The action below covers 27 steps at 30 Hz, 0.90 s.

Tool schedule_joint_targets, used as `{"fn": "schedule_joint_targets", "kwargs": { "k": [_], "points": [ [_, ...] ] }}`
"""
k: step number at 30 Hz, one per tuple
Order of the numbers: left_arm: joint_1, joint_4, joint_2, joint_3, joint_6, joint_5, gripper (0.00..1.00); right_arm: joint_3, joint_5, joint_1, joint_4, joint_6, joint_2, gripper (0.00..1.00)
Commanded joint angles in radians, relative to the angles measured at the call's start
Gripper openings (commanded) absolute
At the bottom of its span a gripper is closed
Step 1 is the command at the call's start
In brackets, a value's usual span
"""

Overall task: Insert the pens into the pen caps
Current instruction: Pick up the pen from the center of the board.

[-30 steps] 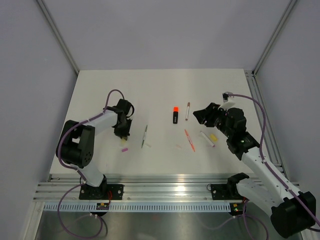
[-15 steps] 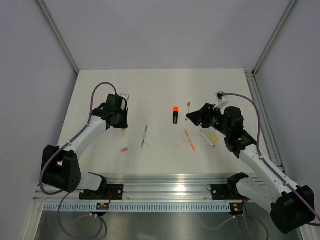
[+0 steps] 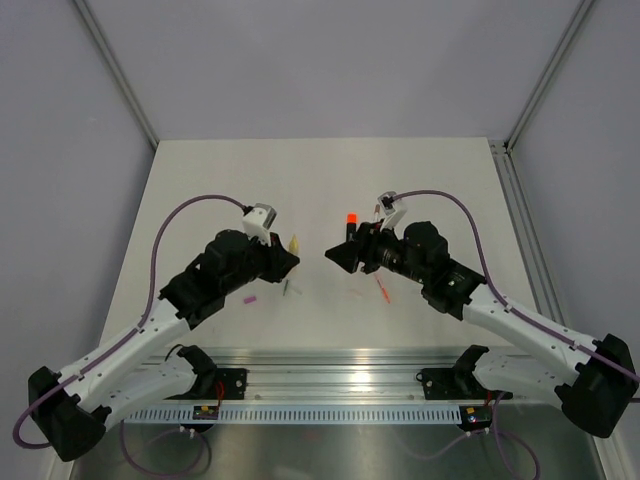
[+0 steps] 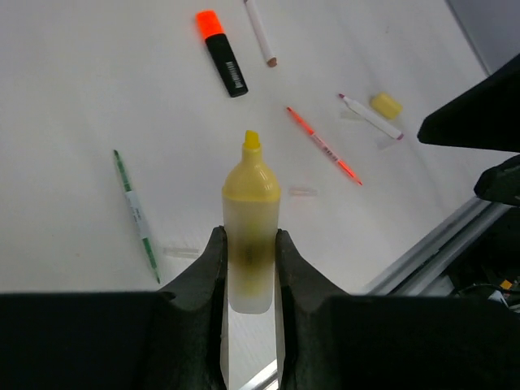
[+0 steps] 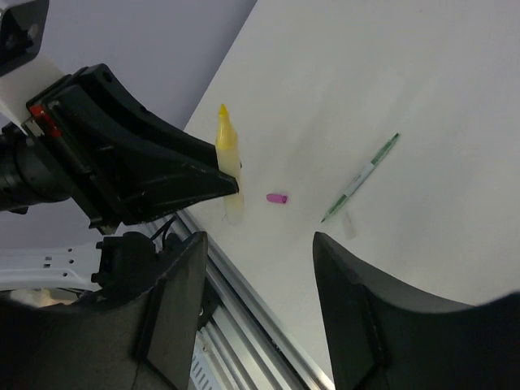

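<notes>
My left gripper (image 4: 249,236) is shut on the pale yellow highlighter (image 4: 251,187), held above the table with its bare tip pointing away. In the top view this highlighter (image 3: 293,243) faces my right gripper (image 3: 340,255), which hangs open and empty a short way to its right. On the table lie the black highlighter with orange tip (image 4: 221,53), a white pen (image 4: 260,32), an orange-red pen (image 4: 323,146), another white pen (image 4: 370,118) and a green-marked thin pen (image 4: 136,213). The pale yellow cap (image 4: 386,105) lies beside that white pen. A magenta cap (image 5: 277,197) lies below my left gripper.
Two small clear caps (image 4: 303,192) (image 4: 183,252) lie among the pens. The aluminium rail (image 3: 330,375) runs along the table's near edge. Grey walls (image 3: 60,150) close in both sides and the back.
Both arms have swung toward the table's middle. The left gripper rose from the left side with the yellow highlighter. The right gripper moved left over the pens and opened wider.
</notes>
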Motion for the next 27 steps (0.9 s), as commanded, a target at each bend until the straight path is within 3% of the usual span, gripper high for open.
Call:
{"fn": "schedule_joint_targets", "kwargs": {
  "k": [1, 12, 16, 27],
  "points": [
    [-0.051, 0.166, -0.076, -0.057, -0.065, -0.089, 0.00, 0.092, 0.113, 0.060, -0.016, -0.037, 0.014, 0.65],
    [-0.195, 0.253, -0.223, -0.160, -0.032, -0.204, 0.00, 0.283, 0.344, 0.263, -0.210, -0.088, 0.098, 0.69],
    [-0.230, 0.276, -0.239, -0.182, -0.029, -0.223, 0.00, 0.322, 0.361, 0.296, -0.240, -0.102, 0.134, 0.68],
    [-0.327, 0.282, -0.223, -0.160, 0.010, -0.301, 0.00, 0.383, 0.389, 0.326, -0.267, -0.108, 0.210, 0.57]
  ]
}}
